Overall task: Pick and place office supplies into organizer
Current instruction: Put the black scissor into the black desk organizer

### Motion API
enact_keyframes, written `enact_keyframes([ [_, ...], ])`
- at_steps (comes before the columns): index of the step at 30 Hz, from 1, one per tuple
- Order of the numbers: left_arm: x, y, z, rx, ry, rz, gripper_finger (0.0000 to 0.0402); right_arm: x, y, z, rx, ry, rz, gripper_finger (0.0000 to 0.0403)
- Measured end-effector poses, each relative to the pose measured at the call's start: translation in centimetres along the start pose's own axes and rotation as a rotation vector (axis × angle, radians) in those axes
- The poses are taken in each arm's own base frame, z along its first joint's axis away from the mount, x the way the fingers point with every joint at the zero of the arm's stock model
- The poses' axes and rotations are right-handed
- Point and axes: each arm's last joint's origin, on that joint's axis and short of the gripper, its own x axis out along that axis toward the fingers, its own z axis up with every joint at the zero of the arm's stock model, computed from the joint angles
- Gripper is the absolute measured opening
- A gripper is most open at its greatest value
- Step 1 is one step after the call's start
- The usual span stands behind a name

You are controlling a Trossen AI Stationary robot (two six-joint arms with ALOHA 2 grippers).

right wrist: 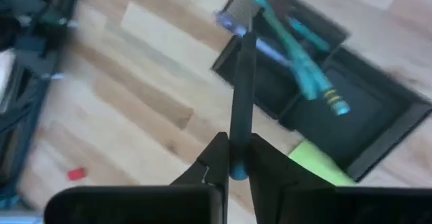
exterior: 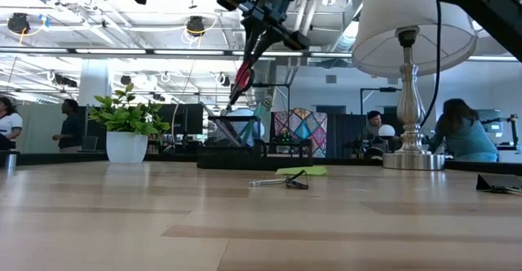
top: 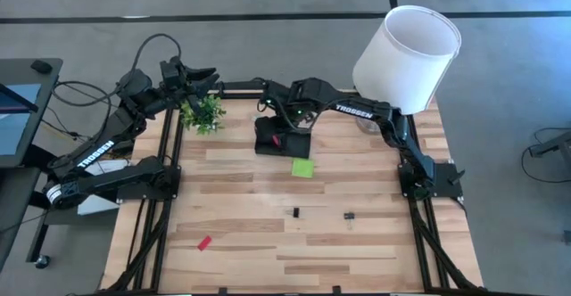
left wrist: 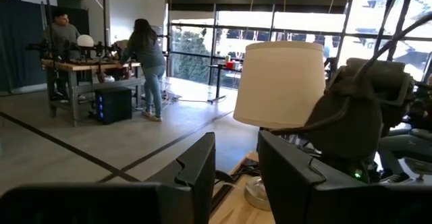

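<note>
My right gripper [right wrist: 236,164] hangs over the black organizer [top: 268,144], shut on a pair of scissors [right wrist: 241,96]. The scissors look dark in the wrist view and reddish in the low view [exterior: 242,77]. Teal pens [right wrist: 300,62] lean in the organizer's mesh pen compartment [exterior: 232,131]. The lime-green sticky pad [top: 303,167] lies flat just in front of the organizer. Two black clips [top: 296,212] [top: 350,216] and the red eraser [top: 204,242] lie nearer. My left gripper [left wrist: 236,166] is open, raised by the potted plant [top: 203,111]. My right gripper pinches the scissors between its two fingers at the upper end [right wrist: 237,158], where a blue tip shows. The fingers come from above, slanting down. The scissors are lifted clear and tilted, and their lower end [exterior: 232,99] points at the mesh pen compartment. Whether they touch the mesh I cannot tell.
The white-shaded lamp [top: 406,55] stands at the far right corner, close to my right arm. The potted plant sits left of the organizer. People move about in the room beyond the table [exterior: 457,136]. Bare wood lies in the table's middle [top: 250,198].
</note>
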Motion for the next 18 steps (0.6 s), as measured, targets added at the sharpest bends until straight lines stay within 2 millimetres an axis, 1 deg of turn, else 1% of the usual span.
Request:
enact_keyframes([
  [3,0.0,0.01,0.0,0.001,-0.001,0.004,0.0107,-0.52,0.0,-0.12,-0.002,-0.058,-0.044,0.0037],
  [6,0.0,0.01,0.0,0.001,-0.001,0.003,0.0107,-0.87,-0.09,-0.1,0.015,-0.061,-0.043,0.0049],
  [11,0.0,0.01,0.0,0.0,-0.001,0.003,0.0107,-0.76,-0.18,-0.33,-0.006,0.007,-0.014,0.0026],
  [16,0.0,0.01,0.0,-0.001,-0.001,0.004,0.0107,-0.74,0.0,-0.6,-0.008,0.019,-0.012,0.0026],
  [18,0.0,0.01,0.0,-0.001,0.0,0.004,0.0107,-0.77,-0.37,-0.65,0.001,0.042,-0.032,0.0026],
])
